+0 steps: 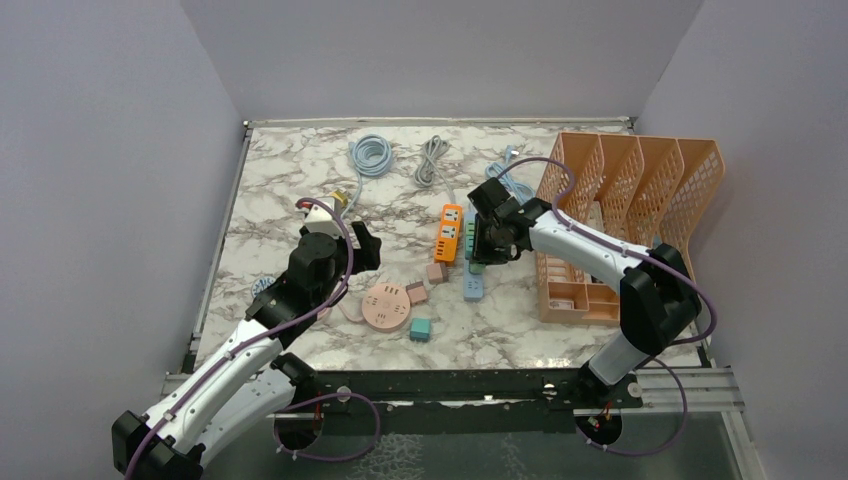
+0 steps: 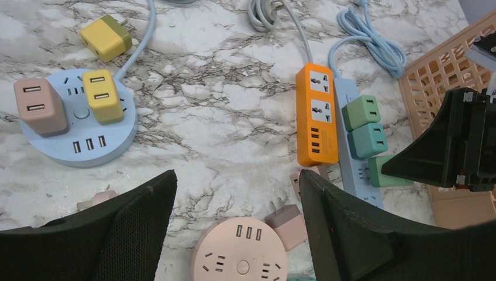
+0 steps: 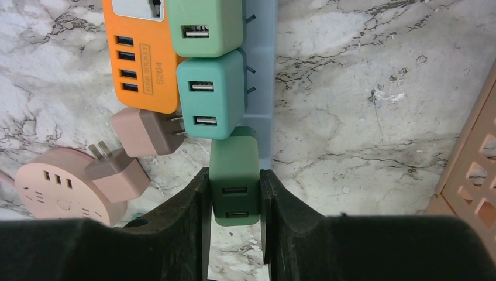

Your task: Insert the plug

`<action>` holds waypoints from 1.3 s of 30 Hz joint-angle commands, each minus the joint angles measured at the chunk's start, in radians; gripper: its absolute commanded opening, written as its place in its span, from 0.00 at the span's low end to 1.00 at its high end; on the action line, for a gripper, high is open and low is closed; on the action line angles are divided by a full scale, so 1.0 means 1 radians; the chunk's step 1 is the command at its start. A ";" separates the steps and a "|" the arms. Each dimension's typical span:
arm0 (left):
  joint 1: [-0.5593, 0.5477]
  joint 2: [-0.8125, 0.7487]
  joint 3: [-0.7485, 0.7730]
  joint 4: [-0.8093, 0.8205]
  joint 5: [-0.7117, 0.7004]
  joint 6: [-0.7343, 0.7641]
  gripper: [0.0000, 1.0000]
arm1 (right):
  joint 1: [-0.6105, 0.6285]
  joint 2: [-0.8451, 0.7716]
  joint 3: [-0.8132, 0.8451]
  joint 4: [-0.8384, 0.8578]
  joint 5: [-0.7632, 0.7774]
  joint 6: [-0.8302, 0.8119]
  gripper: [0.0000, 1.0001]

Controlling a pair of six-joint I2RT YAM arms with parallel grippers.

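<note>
Right gripper (image 3: 234, 178) pinches the green plug (image 3: 234, 158) over the blue power strip (image 3: 262, 70), just beside the teal plug (image 3: 210, 93), so press straight in, prongs square to the slots, while the left gripper (image 2: 237, 175) hangs wide open and empty

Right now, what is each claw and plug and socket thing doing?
Right claw, shut on green plug.
Green plug, gripped at blue strip's end; plugged in or not, unclear.
Left claw, open, empty.
Teal plug, plugged into blue strip.
Orange strip, sockets empty.
Pink round hub, nothing plugged in.
Pink plug beside orange strip, lying loose.
</note>
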 commanded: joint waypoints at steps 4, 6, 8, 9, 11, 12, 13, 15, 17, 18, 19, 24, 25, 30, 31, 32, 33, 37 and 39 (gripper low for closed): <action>0.003 -0.016 -0.004 0.008 -0.023 -0.015 0.79 | 0.003 0.042 -0.006 0.016 -0.021 -0.025 0.01; 0.002 -0.016 -0.006 0.010 -0.023 -0.018 0.78 | 0.004 0.049 -0.007 0.018 -0.031 -0.027 0.01; 0.002 -0.017 -0.007 0.010 -0.022 -0.020 0.79 | 0.004 0.060 -0.006 0.012 -0.030 -0.030 0.01; 0.002 -0.015 -0.007 0.009 -0.022 -0.019 0.79 | 0.004 0.068 0.000 0.001 -0.018 -0.031 0.01; 0.002 -0.017 -0.007 0.010 -0.022 -0.020 0.79 | 0.004 0.089 0.015 -0.029 0.008 -0.034 0.01; 0.002 -0.016 -0.007 0.009 -0.023 -0.021 0.79 | 0.004 0.099 0.024 -0.043 0.022 -0.037 0.01; 0.002 -0.017 -0.007 0.010 -0.023 -0.021 0.79 | 0.004 0.109 0.031 -0.054 0.032 -0.041 0.01; 0.002 -0.017 -0.007 0.010 -0.023 -0.020 0.79 | 0.005 0.131 0.049 -0.078 0.043 -0.049 0.01; 0.002 -0.017 -0.007 0.009 -0.026 -0.019 0.79 | 0.018 0.150 0.069 -0.107 0.069 -0.041 0.01; 0.002 -0.016 -0.008 0.010 -0.026 -0.019 0.79 | 0.028 0.159 0.078 -0.118 0.087 -0.035 0.01; 0.002 -0.015 -0.007 0.009 -0.028 -0.019 0.79 | 0.039 0.171 0.090 -0.136 0.111 -0.027 0.01; 0.002 -0.014 -0.007 0.010 -0.030 -0.018 0.79 | 0.093 0.241 0.149 -0.221 0.246 0.031 0.01; 0.002 -0.012 -0.007 0.009 -0.030 -0.017 0.79 | 0.099 0.255 0.157 -0.233 0.265 0.042 0.01; 0.002 -0.009 -0.006 0.010 -0.032 -0.017 0.79 | 0.109 0.291 0.128 -0.214 0.286 0.059 0.01; 0.002 -0.009 -0.006 0.009 -0.034 -0.018 0.79 | 0.109 0.295 0.114 -0.202 0.282 0.063 0.01; 0.002 -0.008 -0.007 0.007 -0.035 -0.018 0.79 | 0.110 0.297 0.101 -0.190 0.277 0.065 0.01; 0.002 -0.009 -0.008 0.008 -0.035 -0.017 0.79 | 0.108 0.302 0.089 -0.180 0.272 0.071 0.01; 0.002 -0.006 -0.007 0.010 -0.036 -0.017 0.79 | 0.110 0.334 0.030 -0.123 0.219 0.098 0.01; 0.002 -0.004 -0.006 0.009 -0.036 -0.018 0.79 | 0.110 0.357 -0.005 -0.084 0.179 0.108 0.01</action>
